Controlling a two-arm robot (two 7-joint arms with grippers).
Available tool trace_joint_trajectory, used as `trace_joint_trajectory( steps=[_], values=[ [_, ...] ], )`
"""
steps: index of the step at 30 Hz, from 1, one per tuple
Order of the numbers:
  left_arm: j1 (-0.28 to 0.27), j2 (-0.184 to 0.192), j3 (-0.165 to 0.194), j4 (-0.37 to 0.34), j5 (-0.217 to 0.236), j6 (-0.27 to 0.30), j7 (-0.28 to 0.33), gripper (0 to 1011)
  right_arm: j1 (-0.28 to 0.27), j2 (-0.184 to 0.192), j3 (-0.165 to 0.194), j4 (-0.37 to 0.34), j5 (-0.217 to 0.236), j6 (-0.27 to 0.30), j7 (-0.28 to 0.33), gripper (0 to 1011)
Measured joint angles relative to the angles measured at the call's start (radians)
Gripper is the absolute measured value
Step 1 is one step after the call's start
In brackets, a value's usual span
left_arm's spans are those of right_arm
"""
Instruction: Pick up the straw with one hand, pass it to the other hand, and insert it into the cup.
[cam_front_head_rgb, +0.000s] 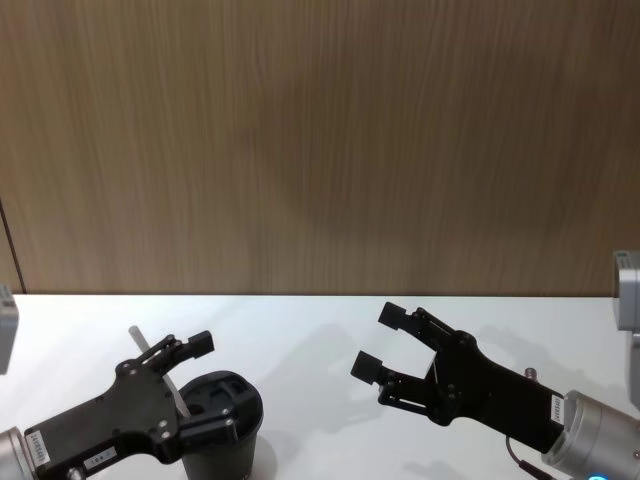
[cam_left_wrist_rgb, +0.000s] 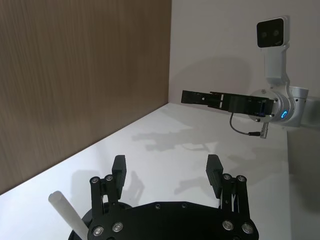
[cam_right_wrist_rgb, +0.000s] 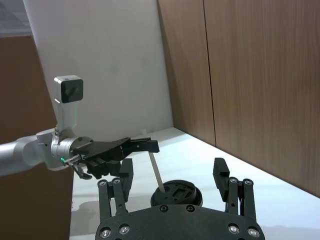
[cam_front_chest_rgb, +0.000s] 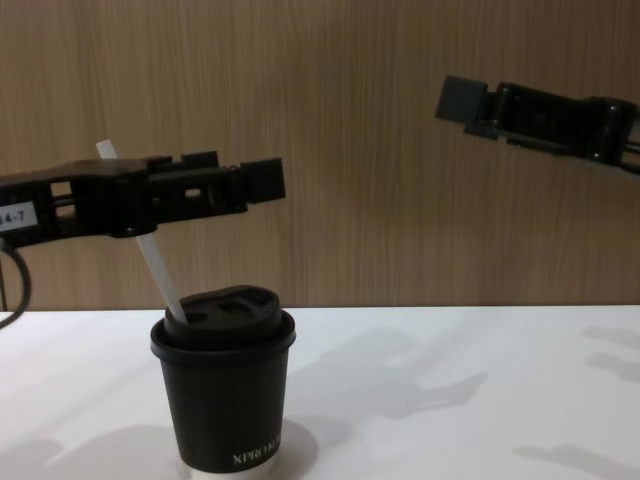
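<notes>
Nearest the robot, at about 7 o'clock on the white table (cam_front_head_rgb: 300, 340), stands the small black paper coffee cup (cam_front_chest_rgb: 224, 400) with its domed black plastic lid. The long thin white plastic straw (cam_front_chest_rgb: 150, 245) is already seated in the lid opening, leaning away from upright, its free end rising past the left gripper (cam_front_head_rgb: 205, 385).

Left gripper: black two-finger tool on a silver wrist, hovering just above the lid with fingers spread wide, released. The straw passes close beside one finger; whether they touch cannot be told.

Right gripper (cam_front_head_rgb: 375, 345): farther out, at about 4 o'clock, held high and well apart from the cup, fingers splayed, gripping nothing.

Risks, as judged:
- The left gripper, if it lifts or swings off carelessly, could catch the tilted straw and drag it out of the lid or tip the light cup.
- The straw looks only shallowly seated, so it may lean further or pop free.

Views compared:
- Chest view gives the straw's tilt and its entry into the lid from the side; the head view hides the middle of the straw behind the left gripper.
- Right wrist view shows the straw standing in the lid below the left fingers.
- Left wrist view shows the straw's free end near its own finger (cam_left_wrist_rgb: 119, 172), and the right gripper far across the table.
</notes>
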Motion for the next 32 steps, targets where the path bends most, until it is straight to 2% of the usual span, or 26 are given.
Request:
trace_joint_trajectory(
  steps=[14, 32],
  values=[
    [-0.042, -0.024, 0.030, 0.042, -0.005, -0.021, -0.032, 1003, 0.000, 0.000, 0.000, 0.000, 0.000, 0.000, 0.000, 1001],
    [-0.057, -0.033, 0.040, 0.056, -0.007, -0.029, -0.043, 1003, 0.000, 0.000, 0.000, 0.000, 0.000, 0.000, 0.000, 1001]
  ],
)
